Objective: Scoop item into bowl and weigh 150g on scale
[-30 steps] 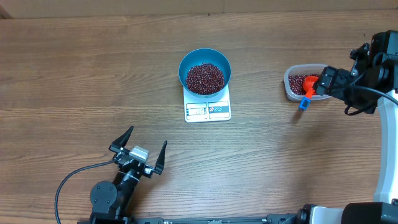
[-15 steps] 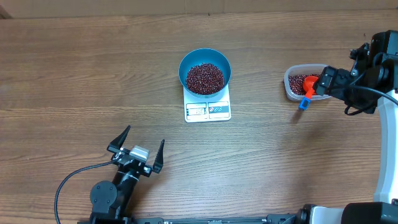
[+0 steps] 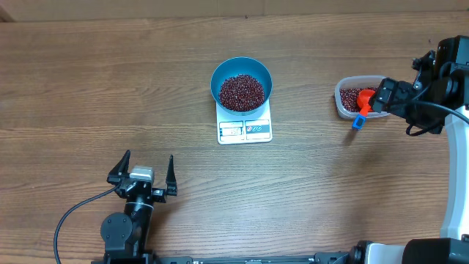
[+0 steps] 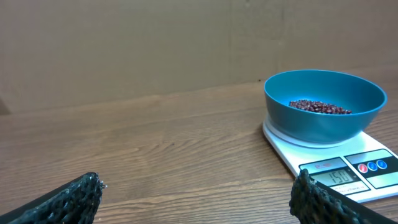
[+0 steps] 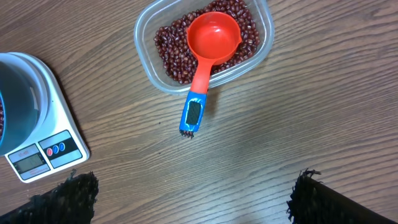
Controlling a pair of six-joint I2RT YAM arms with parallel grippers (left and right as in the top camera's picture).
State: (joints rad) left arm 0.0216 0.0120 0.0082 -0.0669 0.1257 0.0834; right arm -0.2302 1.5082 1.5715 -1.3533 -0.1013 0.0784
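Note:
The blue bowl [image 3: 242,73] stands on the white scale [image 3: 245,130] at mid-table, with a heap of dark red beans [image 3: 242,92] inside. In the left wrist view the bowl [image 4: 323,121] sits at the right and the scale's display [image 4: 341,177] reads 150. My left gripper [image 3: 141,170] is open and empty near the front left, far from the scale; its jaws [image 4: 198,177] frame bare wood. My right gripper [image 5: 196,176] is open and empty, hovering beside a clear container [image 5: 149,31] of beans [image 5: 171,53], where a red scoop [image 5: 213,36] rests.
The scoop's blue handle [image 3: 357,122] sticks out over the container's front rim onto the wood. The right arm [image 3: 432,95] fills the right edge. A brown wall [image 4: 155,43] rises behind the table's far edge.
My left gripper has shifted left and slightly forward, turning to face straight up the table, still open. The right arm, scoop, bowl and scale have not moved.

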